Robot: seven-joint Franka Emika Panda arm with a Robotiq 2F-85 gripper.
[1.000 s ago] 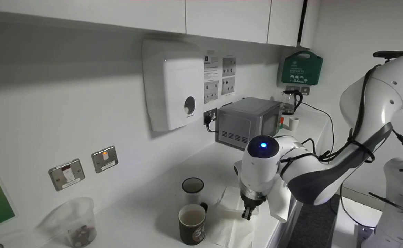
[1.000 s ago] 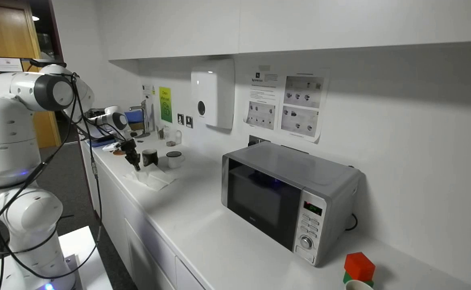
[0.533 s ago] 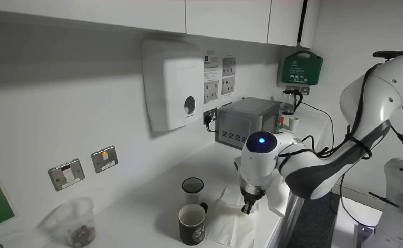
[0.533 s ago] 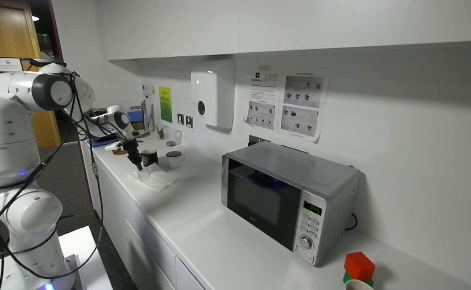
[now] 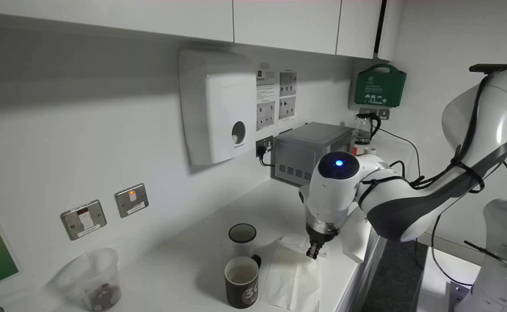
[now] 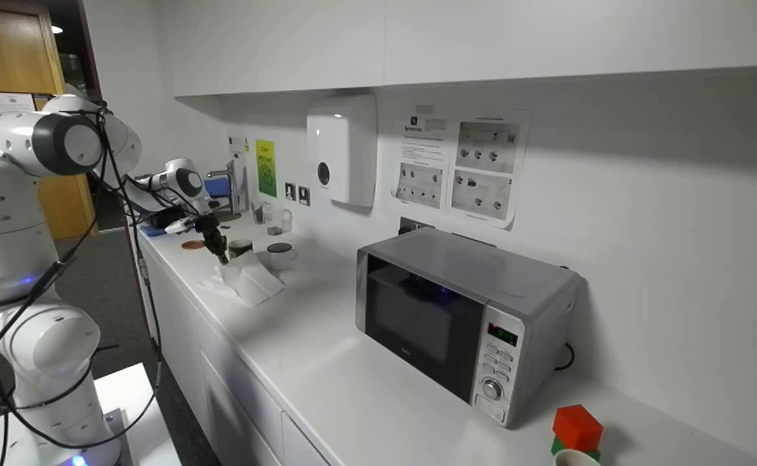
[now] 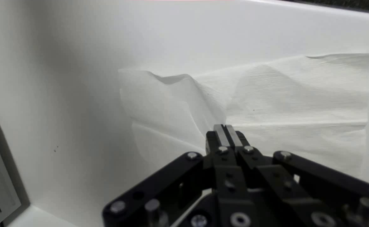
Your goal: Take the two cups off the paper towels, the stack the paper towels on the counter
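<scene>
The worktop (image 6: 314, 336) is carrying the paper towels (image 5: 294, 279) near its front edge, where they are overlapping loosely and rising in one peak. At that peak the gripper (image 7: 224, 126) is hanging, its jaws pressed together, apparently pinching a fold of towel. Towards the worktop's back edge, the dark mug (image 5: 240, 287) is standing just beside the towels, the grey-white cup (image 6: 281, 260) closer to that edge. Clearing the cups is therefore looking done; neat stacking is probably remaining.
</scene>
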